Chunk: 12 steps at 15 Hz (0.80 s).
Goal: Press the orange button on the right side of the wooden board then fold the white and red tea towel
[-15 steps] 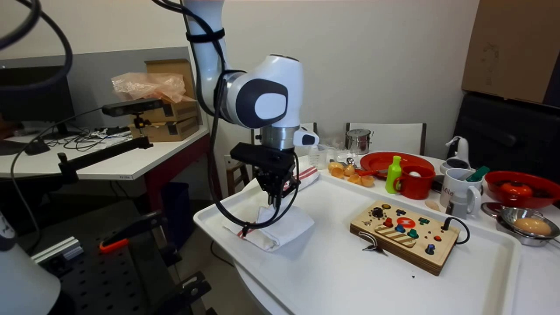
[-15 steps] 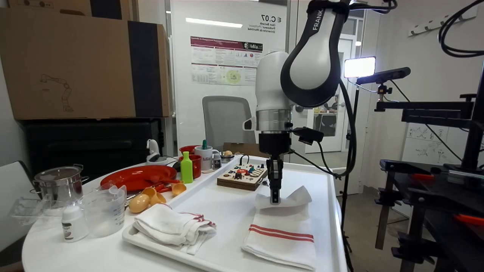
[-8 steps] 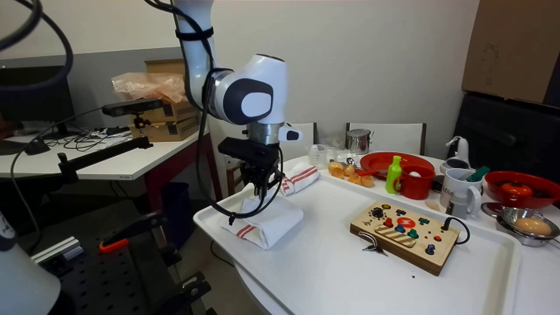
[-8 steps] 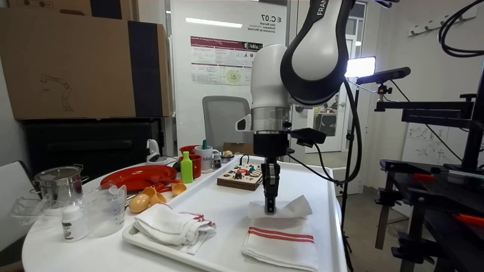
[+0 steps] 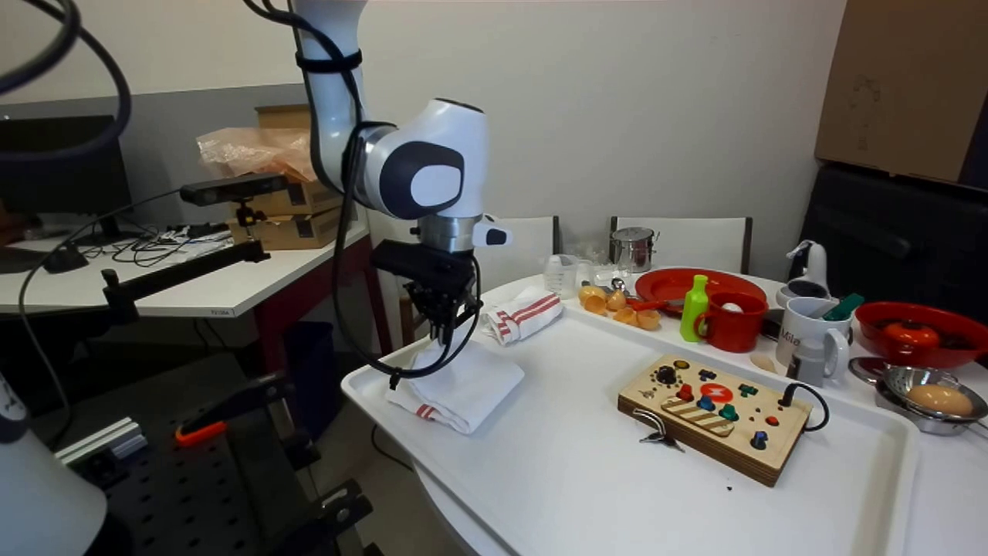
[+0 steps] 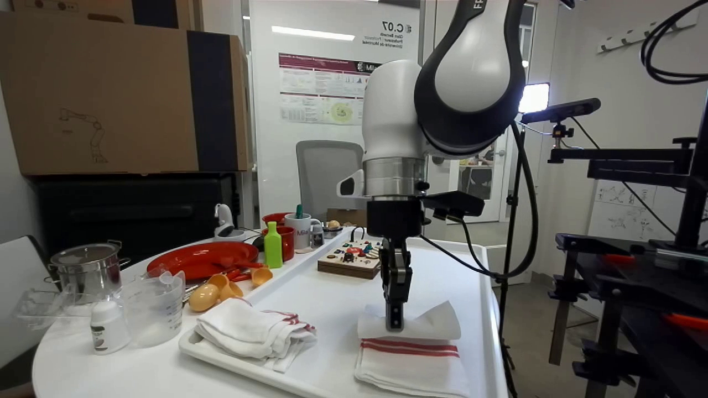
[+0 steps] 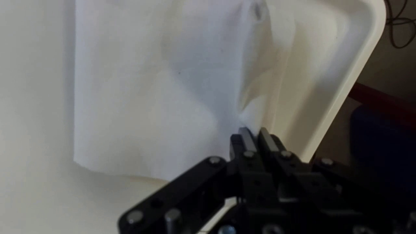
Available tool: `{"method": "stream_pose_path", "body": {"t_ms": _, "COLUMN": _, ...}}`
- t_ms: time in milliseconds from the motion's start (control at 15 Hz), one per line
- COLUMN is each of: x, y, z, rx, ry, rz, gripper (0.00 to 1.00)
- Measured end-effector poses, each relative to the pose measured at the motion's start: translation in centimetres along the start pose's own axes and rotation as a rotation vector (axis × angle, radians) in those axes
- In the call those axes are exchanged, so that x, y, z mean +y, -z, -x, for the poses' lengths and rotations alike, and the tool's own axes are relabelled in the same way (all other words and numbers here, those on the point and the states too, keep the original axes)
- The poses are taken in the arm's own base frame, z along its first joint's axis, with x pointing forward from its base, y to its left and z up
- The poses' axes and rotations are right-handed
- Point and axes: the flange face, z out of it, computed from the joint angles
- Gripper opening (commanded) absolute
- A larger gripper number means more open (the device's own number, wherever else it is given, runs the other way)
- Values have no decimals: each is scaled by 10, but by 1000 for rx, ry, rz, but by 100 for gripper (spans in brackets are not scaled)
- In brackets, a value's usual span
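Note:
The white and red tea towel [image 5: 471,386] lies partly folded on the tray, and its red stripes [image 6: 409,347] show in both exterior views. My gripper [image 6: 394,327] is shut on the raised edge of the towel, which stands up as a flap [image 6: 437,323] beside the stripes. In the wrist view the fingertips of my gripper [image 7: 254,132] stand close together with white cloth [image 7: 156,91] pinched between them. The wooden board [image 5: 641,401] lies on the tray well away from the gripper. A small orange-red button [image 5: 772,421] sits near its end.
A white tray [image 5: 617,502] with a raised rim holds the board and towel. A second folded striped cloth [image 6: 249,331] lies at the tray corner. Eggshells [image 6: 221,284], a green bottle [image 5: 695,309], a red mug [image 5: 733,328] and a red plate [image 6: 193,260] stand beside the tray.
My gripper has moved towards the towel's striped end, drawing the held edge with it. The flap now reaches the red stripes and the folded layer covers more of the towel. The board has not moved.

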Motion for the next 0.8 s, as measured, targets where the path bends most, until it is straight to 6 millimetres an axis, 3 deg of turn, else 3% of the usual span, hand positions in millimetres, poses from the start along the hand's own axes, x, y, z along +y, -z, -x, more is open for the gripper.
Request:
{"method": "stream_pose_path", "body": {"t_ms": 333, "x": -28, "y": -10, "z": 1, "rx": -27, "ry": 94, "rz": -2, "gripper": 3}}
{"method": "stream_pose_path", "body": {"t_ms": 400, "x": -32, "y": -11, "z": 2, "rx": -32, "ry": 109, "rz": 1, "gripper": 32}}
{"method": "stream_pose_path", "body": {"t_ms": 533, "x": -37, "y": -14, "z": 2, "rx": -43, "ry": 135, "rz": 12, "gripper": 40}}
{"method": "stream_pose_path", "body": {"t_ms": 800, "x": -38, "y": -19, "z": 4, "rx": -59, "ry": 155, "rz": 25, "gripper": 69}}
